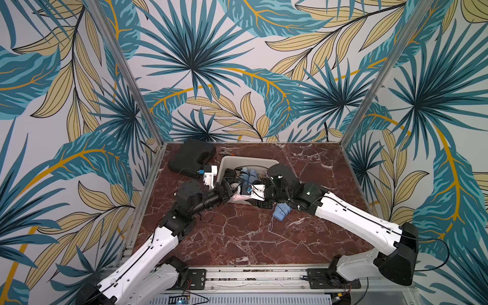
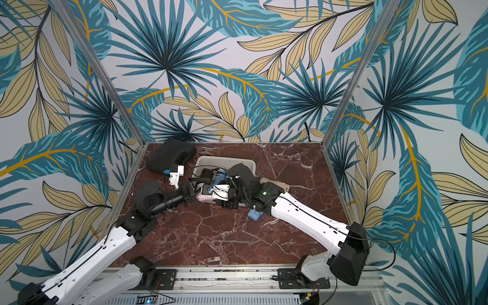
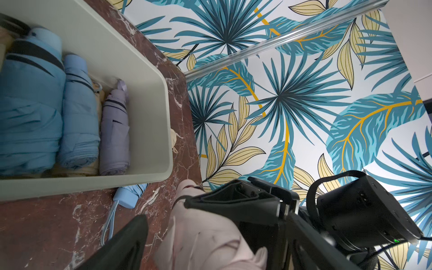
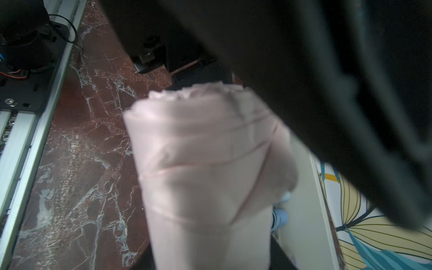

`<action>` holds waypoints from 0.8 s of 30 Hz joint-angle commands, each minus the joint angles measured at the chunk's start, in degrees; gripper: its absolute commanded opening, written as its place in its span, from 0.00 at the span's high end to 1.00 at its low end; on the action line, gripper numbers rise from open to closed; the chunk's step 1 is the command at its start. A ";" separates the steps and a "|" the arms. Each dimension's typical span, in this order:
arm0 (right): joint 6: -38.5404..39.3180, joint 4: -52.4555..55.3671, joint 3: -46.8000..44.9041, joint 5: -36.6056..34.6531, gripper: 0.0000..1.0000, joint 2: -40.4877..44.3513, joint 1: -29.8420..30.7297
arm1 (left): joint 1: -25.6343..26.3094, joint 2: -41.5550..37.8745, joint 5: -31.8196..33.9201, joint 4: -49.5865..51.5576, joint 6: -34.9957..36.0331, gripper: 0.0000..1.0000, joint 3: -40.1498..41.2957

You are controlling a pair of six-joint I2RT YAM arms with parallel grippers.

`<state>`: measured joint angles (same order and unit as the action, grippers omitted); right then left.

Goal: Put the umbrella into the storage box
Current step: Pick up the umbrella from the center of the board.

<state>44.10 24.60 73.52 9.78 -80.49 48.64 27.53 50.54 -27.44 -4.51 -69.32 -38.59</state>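
Table [image 1: 237, 237]: at least four umbrellas [image 3: 79, 112] are counted in the box [image 3: 149, 121], one blue umbrella [image 3: 128, 196] outside. One pink umbrella [image 4: 205, 163] is clamped by the right gripper [image 1: 237, 192]; the left gripper [image 3: 210, 243] is spread.

Both top views look down from high on the robot's side of the storage box [image 1: 248, 158] [image 2: 224, 159], facing it and the leaf-print wall [image 1: 237, 66] [image 2: 211, 66] behind it, and share nearly the whole scene. The left wrist camera sits close beside the storage box [image 3: 140, 93], looking along its inside. The right wrist camera, nearer still, is filled by the pink umbrella [image 4: 205, 163] beside a strip of the box's wall [image 4: 301, 210]; the left wrist view shares that pink umbrella [image 3: 205, 233].
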 commanded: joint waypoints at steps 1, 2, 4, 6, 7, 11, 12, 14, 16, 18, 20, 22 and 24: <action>5.77 -4.12 1.74 -0.56 0.73 -0.44 0.44 | -0.27 -3.00 1.37 2.74 -0.84 0.07 1.37; 6.76 -4.03 1.76 -0.82 0.74 -0.55 0.56 | -0.28 -3.53 1.59 2.70 -0.99 0.08 1.78; 9.04 -3.86 1.82 -1.86 0.74 -0.80 0.81 | -0.28 -4.24 2.04 2.50 -1.26 0.09 2.59; 10.66 -3.55 1.91 -2.52 0.74 -1.05 0.99 | -0.28 -4.32 2.01 2.11 -1.00 0.09 2.82; 11.48 -3.45 1.75 -2.73 0.74 -1.07 1.09 | -0.28 -4.12 1.82 1.89 -0.91 0.09 2.82; 14.45 -4.22 0.81 -3.86 0.74 -1.02 1.11 | -0.28 -3.44 1.31 1.33 -0.72 0.09 2.30; 15.07 -4.81 0.43 -4.27 0.74 -0.88 1.08 | -0.28 -3.60 1.57 1.19 -0.65 0.08 2.20; 16.47 -5.47 -0.45 -4.76 0.74 -0.31 1.02 | -0.28 -4.15 2.11 0.59 -0.51 0.07 2.20; 17.53 -6.06 -1.53 -4.86 0.74 0.44 1.08 | -0.28 -4.60 2.46 0.19 -0.07 0.06 2.16; 17.84 -7.11 -2.63 -4.94 0.74 1.02 1.05 | -0.26 -4.97 2.74 1.34 0.57 0.03 1.70; 18.30 -7.35 -3.41 -4.84 0.74 1.37 1.02 | -0.28 -5.43 2.83 2.47 1.15 0.01 1.41; 18.16 -7.04 -3.54 -4.12 0.74 1.71 1.02 | -0.28 -5.87 2.60 2.74 1.29 0.00 1.58; 17.64 -7.60 -3.64 -3.89 0.74 2.03 1.04 | -0.29 -5.83 1.95 3.33 1.38 0.01 1.59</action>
<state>61.34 21.21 70.76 5.17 -81.21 49.50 27.53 45.58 -25.28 -1.85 -69.38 -36.56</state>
